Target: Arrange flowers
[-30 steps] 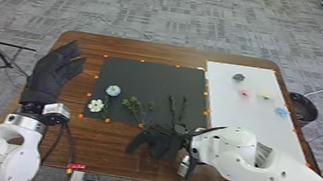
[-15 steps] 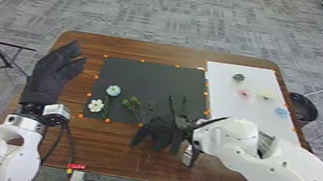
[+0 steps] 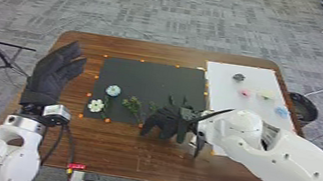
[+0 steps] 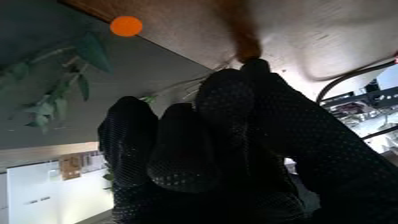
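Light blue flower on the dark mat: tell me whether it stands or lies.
Lying: in the head view, the light blue flower has its stem stretched along the dark mat, nothing holding it up.

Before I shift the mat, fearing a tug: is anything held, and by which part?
The left hand holds nothing; the right hand is near a leafy sprig, but its hold cannot be told.

- Head view: bright, even light over the table (image 3: pixel 166 167).
- White sheet (image 3: pixel 248 87) on the table: very pale; black mat (image 3: pixel 142 76) beside it: dull and dark.
- Right wrist view: milky glare on the table, crossed by a soft brown streak.
- Beyond the table there: washed-out whites.
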`<action>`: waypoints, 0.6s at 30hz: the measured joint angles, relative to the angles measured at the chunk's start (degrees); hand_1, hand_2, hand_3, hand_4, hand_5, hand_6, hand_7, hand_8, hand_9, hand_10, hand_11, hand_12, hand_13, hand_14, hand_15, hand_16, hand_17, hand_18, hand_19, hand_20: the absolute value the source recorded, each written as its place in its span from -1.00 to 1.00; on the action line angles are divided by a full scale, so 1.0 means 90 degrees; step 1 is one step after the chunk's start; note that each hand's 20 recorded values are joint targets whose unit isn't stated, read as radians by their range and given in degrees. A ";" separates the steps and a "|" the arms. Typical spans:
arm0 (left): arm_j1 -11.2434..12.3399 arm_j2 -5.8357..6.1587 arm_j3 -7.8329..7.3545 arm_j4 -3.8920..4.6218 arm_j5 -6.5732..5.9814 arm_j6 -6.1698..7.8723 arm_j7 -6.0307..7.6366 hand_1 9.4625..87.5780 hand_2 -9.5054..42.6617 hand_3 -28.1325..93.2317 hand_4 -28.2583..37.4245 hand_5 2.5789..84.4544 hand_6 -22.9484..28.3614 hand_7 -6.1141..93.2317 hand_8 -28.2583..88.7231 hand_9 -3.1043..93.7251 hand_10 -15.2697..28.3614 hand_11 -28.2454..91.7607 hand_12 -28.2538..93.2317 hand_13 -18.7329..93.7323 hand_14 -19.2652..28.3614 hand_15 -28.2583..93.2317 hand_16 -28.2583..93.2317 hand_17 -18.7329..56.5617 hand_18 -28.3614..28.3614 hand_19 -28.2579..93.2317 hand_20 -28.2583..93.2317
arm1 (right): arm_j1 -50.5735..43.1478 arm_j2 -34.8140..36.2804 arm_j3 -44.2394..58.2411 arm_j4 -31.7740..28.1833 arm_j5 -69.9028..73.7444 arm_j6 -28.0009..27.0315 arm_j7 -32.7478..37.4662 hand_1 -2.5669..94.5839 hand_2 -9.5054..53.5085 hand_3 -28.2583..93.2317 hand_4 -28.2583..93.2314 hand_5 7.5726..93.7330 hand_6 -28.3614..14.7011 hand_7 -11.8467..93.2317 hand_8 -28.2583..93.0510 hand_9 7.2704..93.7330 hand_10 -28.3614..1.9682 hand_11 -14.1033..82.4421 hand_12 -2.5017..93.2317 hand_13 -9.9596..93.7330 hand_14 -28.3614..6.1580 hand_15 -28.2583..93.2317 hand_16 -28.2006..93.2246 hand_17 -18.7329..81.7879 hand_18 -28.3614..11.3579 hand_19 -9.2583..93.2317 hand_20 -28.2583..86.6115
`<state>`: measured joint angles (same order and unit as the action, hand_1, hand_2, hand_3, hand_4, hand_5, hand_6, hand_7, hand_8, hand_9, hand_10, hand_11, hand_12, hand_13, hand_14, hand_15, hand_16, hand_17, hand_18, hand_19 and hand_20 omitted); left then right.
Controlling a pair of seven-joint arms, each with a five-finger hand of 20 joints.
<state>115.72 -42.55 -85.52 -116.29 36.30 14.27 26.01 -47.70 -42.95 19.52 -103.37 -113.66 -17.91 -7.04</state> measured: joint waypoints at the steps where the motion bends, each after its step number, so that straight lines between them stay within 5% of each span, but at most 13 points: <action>1: 0.0000 0.0000 0.0000 0.0000 0.0001 -0.0001 0.0000 -0.60 -0.67 0.57 -0.90 -0.27 0.02 -0.56 -0.64 -0.42 0.25 -0.21 -0.21 -0.30 0.41 -0.09 -0.43 -0.76 0.70 0.09 -0.33 | 0.0000 -0.0022 0.0000 0.0015 -0.0002 0.0005 0.0006 -0.27 -0.46 1.00 -0.63 -0.06 0.51 -0.47 -0.74 0.62 0.07 0.49 -0.05 0.66 0.02 0.91 0.01 0.38 -0.72 1.00 0.74; 12: -0.0036 0.0000 0.0032 0.0005 0.0004 -0.0002 -0.0001 -0.60 -0.67 0.57 -0.90 -0.27 0.02 -0.56 -0.64 -0.42 0.25 -0.20 -0.21 -0.30 0.41 -0.09 -0.43 -0.75 0.70 0.09 -0.33 | 0.0031 -0.0298 -0.0029 0.0204 -0.0011 0.0069 0.0089 -0.26 -0.46 1.00 -0.63 -0.06 0.50 -0.47 -0.74 0.62 0.06 0.49 -0.04 0.66 0.02 0.91 0.01 0.37 -0.72 1.00 0.75; 18: 0.0134 0.0000 -0.0115 -0.0093 0.0004 -0.0002 0.0000 -0.60 -0.67 0.57 -0.90 -0.27 0.02 -0.56 -0.64 -0.42 0.25 -0.20 -0.21 -0.30 0.41 -0.09 -0.43 -0.75 0.70 0.09 -0.33 | 0.0112 -0.0313 -0.0139 0.0195 -0.0042 0.0143 0.0202 -0.27 -0.44 1.00 -0.63 -0.05 0.50 -0.47 -0.75 0.62 0.06 0.49 -0.05 0.66 0.02 0.91 0.01 0.37 -0.72 1.00 0.75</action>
<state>116.93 -42.55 -86.56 -117.13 36.34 14.26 26.01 -46.70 -45.76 18.27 -101.61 -114.04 -16.63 -5.21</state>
